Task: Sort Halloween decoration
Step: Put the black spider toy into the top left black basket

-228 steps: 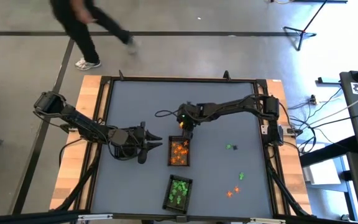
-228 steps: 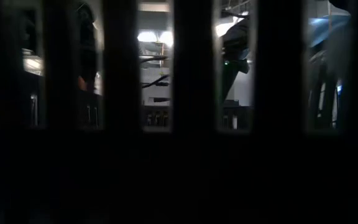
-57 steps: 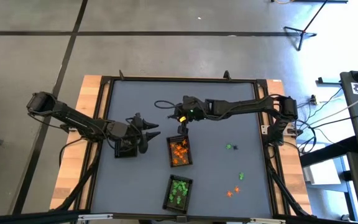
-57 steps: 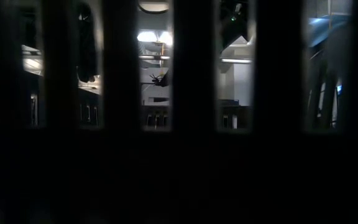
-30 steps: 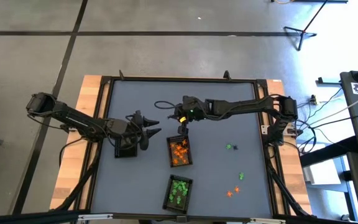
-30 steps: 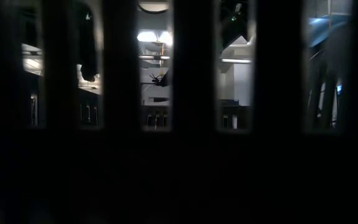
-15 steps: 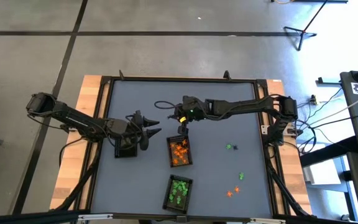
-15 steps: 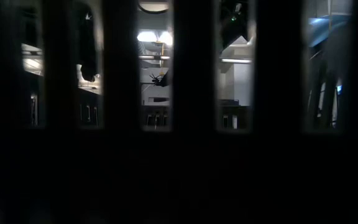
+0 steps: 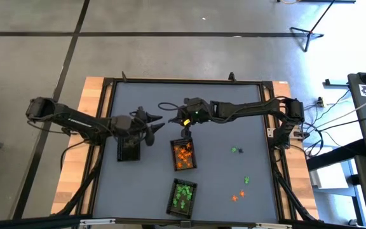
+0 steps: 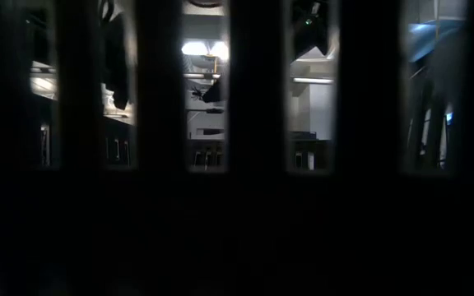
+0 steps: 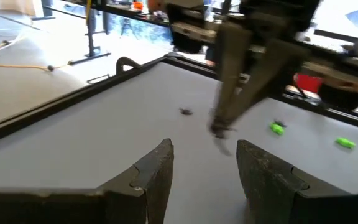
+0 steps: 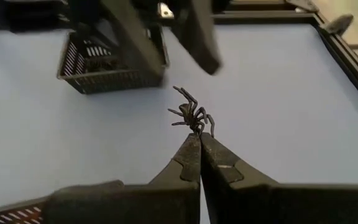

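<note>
Centrally, a black spider trinket point(image 12: 191, 117) is pinched between the pressed-together fingers of the right gripper point(image 12: 199, 149), held above the grey surface point(image 9: 234, 114) near the orange-filled tray point(image 9: 183, 154). The left gripper point(image 11: 204, 163), fingers spread, is held over the black tray point(image 9: 128, 149). Loose green and orange trinkets point(image 9: 236, 151) are scattered toward the right edge.
</note>
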Controlling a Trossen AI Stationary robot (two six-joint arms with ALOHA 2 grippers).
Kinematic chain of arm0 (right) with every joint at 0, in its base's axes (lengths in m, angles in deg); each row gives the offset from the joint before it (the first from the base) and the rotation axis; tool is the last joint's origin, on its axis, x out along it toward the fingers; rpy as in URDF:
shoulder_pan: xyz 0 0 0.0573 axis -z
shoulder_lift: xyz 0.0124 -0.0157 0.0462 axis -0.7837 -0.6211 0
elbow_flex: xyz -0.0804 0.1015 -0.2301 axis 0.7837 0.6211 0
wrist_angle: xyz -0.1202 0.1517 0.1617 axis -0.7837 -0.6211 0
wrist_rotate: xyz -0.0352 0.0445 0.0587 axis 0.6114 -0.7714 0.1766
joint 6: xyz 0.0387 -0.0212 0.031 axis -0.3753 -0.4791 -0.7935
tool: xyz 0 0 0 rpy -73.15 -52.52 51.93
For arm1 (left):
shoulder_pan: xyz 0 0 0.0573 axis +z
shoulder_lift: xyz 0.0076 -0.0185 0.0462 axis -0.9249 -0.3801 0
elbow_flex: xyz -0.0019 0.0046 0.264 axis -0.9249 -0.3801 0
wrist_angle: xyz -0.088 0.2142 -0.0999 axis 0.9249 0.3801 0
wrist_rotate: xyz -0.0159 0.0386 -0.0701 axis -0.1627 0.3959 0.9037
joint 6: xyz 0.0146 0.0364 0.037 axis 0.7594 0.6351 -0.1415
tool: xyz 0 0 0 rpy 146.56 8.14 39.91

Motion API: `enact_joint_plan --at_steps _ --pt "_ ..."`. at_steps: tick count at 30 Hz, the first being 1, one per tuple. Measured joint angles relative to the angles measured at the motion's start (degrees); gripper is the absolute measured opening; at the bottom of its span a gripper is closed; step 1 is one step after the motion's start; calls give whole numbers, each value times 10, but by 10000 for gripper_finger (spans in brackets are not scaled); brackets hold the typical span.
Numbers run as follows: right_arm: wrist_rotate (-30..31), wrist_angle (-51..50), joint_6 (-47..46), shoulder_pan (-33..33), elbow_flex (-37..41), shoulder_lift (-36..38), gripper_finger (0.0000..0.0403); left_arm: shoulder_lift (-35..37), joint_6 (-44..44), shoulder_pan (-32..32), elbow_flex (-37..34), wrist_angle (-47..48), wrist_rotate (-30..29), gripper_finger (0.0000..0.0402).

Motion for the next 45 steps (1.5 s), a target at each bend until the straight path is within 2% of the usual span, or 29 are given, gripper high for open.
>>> enact_joint_plan --at_steps 4,9,15,24,30,35,45 --pt "-4 9 0 0 0 0 0 0 0 15 0 -11 8 175" --pt "-4 11 2 0 0 0 0 0 11 21 0 -25 33 206" --pt "-4 13 6 0 0 0 0 -8 11 21 0 -41 35 235" --pt "-5 22 13 0 0 0 0 -94 -4 21 34 -71 36 232" --pt "-5 7 13 0 0 0 0 -113 0 22 57 -69 15 231" --pt "-5 -2 15 0 0 0 0 -109 0 22 57 -62 2 199" --pt "-5 -1 17 0 0 0 0 -109 0 22 57 -49 2 79"
